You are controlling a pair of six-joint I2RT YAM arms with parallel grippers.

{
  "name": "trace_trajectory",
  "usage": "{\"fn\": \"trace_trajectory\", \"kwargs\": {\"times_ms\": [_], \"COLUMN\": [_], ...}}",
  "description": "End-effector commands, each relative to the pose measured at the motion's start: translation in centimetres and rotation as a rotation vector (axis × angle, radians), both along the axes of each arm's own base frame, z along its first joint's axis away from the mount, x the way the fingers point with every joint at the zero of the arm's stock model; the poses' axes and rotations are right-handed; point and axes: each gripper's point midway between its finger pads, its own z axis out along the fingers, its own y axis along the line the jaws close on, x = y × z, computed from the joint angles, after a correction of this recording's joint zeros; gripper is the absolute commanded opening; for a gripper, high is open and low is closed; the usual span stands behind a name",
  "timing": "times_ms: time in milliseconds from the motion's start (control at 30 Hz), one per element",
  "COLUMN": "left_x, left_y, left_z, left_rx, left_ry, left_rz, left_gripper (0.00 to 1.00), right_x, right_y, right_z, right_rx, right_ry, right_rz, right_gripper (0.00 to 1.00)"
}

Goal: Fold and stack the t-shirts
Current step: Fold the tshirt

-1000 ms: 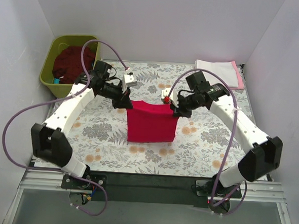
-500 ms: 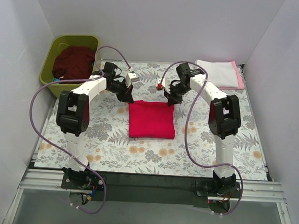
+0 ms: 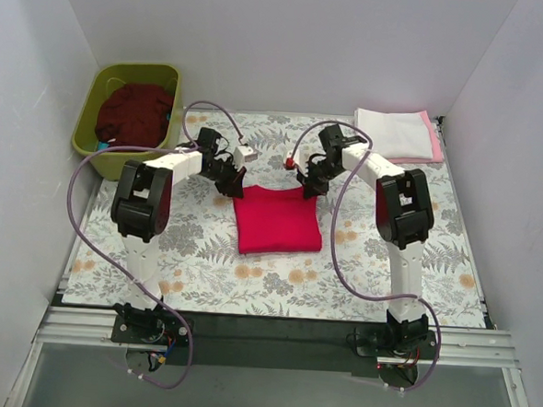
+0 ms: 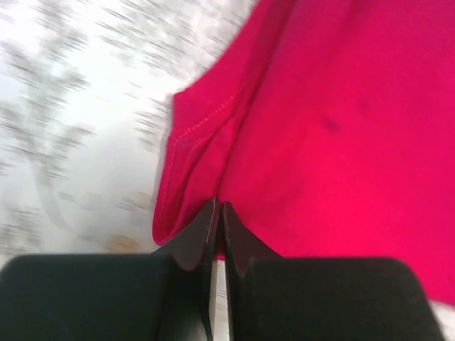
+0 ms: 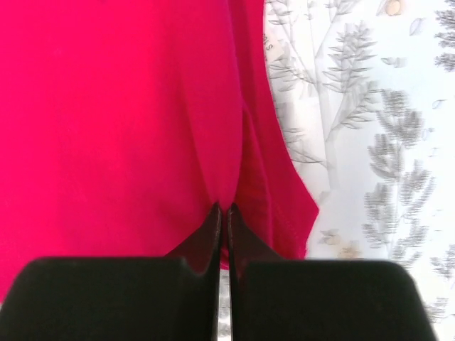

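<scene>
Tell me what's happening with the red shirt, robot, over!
Left gripper, right gripper shut on red t-shirt, far corners. Shirt folded flat on table cloth. Nothing blocking.

Crimson t-shirt [image 3: 278,220]; tablecloth [image 3: 359,273] — grey-orange floral

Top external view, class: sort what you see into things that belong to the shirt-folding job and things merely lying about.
Belongs to the job:
- bright crimson-red folded cloth t-shirt
- white folded cloth t-shirt
- pale pink cloth t-shirt beneath it
- dark maroon cloth t-shirt, crumpled

Just lying about:
- olive-green plastic tub holding the maroon one
- grey-and-orange floral table cloth
</scene>
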Motion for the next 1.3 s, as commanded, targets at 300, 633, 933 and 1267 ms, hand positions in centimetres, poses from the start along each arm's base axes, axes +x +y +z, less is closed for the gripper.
{"fn": "trace_trajectory", "kwargs": {"times_ms": [300, 633, 933, 1267], "left_x": [-13.9, -13.3, -12.1, -13.1], "left_y": [0.2, -6.8, -10.8, -12.1], "left_z": [5.8, 9.1, 5.8, 3.8], "left_rx": [-0.048, -0.185, -0.197, -0.181], "left_ry": [0.062, -0.017, -0.033, -0.012], "left_rz": [-0.116, -0.224, -0.330, -0.389], "left_gripper": [0.04, 0.52, 0.53, 0.51], "right_x": [-16.3, -17.4, -13.4, -11.3], "right_y": [-2.8, -1.9, -3.4, -2.8], "right_z": [1.1, 2.7, 5.6, 7.5], "right_rx": [-0.009, 0.039, 0.178, 0.305], "right_ry": [0.284, 0.345, 0.540, 0.702], "right_rz": [-0.038, -0.070, -0.301, -0.395], "right_gripper": [0.01, 0.28, 0.39, 0.41]}}
